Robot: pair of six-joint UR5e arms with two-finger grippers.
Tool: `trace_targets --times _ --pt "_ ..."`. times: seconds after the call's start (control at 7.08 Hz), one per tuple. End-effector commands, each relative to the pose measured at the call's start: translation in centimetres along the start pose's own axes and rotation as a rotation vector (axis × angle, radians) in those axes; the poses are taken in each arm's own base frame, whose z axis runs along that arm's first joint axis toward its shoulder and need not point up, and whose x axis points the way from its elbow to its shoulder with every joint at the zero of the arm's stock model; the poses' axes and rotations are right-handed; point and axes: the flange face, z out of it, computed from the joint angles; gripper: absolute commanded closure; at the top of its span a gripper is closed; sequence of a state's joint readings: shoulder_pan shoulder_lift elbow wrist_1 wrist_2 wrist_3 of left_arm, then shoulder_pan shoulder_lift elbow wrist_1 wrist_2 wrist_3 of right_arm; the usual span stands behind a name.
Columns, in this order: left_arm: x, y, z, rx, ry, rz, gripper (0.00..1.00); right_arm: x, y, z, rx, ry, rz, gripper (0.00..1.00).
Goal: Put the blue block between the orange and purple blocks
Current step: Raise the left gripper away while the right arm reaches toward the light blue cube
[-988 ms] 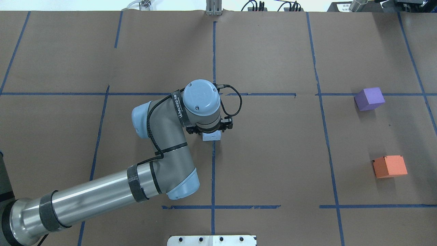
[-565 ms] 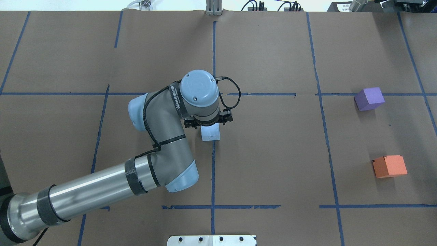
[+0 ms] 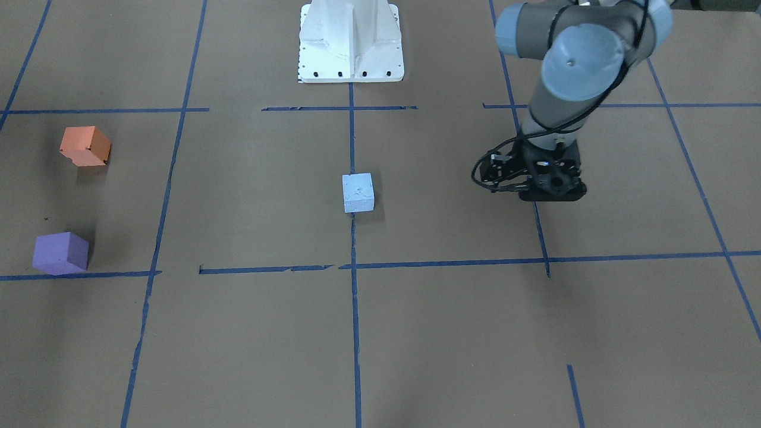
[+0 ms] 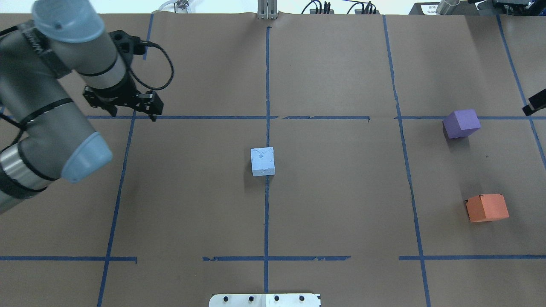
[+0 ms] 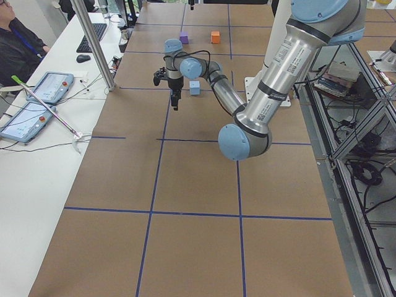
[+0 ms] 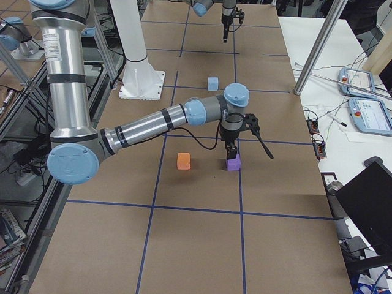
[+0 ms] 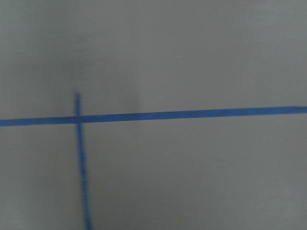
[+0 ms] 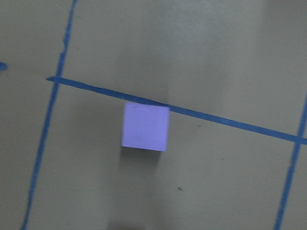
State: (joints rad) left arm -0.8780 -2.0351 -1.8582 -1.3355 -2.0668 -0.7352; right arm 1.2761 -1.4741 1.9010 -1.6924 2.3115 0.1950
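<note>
The light blue block (image 4: 262, 161) sits alone on the brown paper at the table's centre, on a blue tape line; it also shows in the front view (image 3: 358, 192). The purple block (image 4: 461, 123) and the orange block (image 4: 487, 207) stand apart at the right. My left gripper (image 4: 124, 104) hovers far left of the blue block, empty; its fingers show under the wrist. My right gripper (image 6: 231, 150) hangs high above the table, to the right of the purple block (image 6: 233, 163), which fills the middle of the right wrist view (image 8: 145, 127). The left gripper is open; I cannot tell whether the right one is open or shut.
Blue tape lines (image 4: 266, 85) divide the paper into squares. The robot's white base (image 3: 351, 41) stands at the near edge. A sliver of the right arm (image 4: 536, 102) shows at the overhead view's right edge. An operator desk with tablets (image 5: 37, 99) stands along the table's far side.
My left arm has swung from directly over the blue block to the far left. The blue block stays on the table where it was, now fully uncovered.
</note>
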Motion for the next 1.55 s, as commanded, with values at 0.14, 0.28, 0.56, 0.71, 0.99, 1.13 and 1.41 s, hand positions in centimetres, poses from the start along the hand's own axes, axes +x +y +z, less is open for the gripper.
trace_targets --times 0.14,0.28,0.56,0.71,0.99,1.13,1.41 --pt "-15.4 3.1 -2.2 -0.024 0.012 0.073 0.00 -19.4 -5.4 0.9 0.010 -0.079 0.082 0.00" --pt "-15.9 3.0 -2.8 -0.030 0.040 0.057 0.00 -27.8 -5.2 3.0 0.011 -0.071 0.084 0.00" --pt "-15.7 2.9 -2.9 -0.029 0.039 0.012 0.00 -41.9 -4.7 7.0 0.043 -0.040 0.140 0.00" --pt "-15.7 3.0 -2.8 -0.031 0.039 0.010 0.00 -47.8 -5.4 8.9 0.042 -0.026 0.176 0.00" --pt "-15.5 3.0 -2.8 -0.030 0.040 -0.007 0.00 -54.7 -6.2 11.3 0.038 0.005 0.190 0.00" --pt "-15.4 3.0 -2.8 -0.030 0.040 -0.025 0.00 -56.6 -6.3 12.0 0.034 0.013 0.197 0.00" --pt "-15.3 3.0 -2.9 -0.028 0.042 -0.029 0.00 -59.2 -7.4 14.1 0.064 0.021 0.182 0.00"
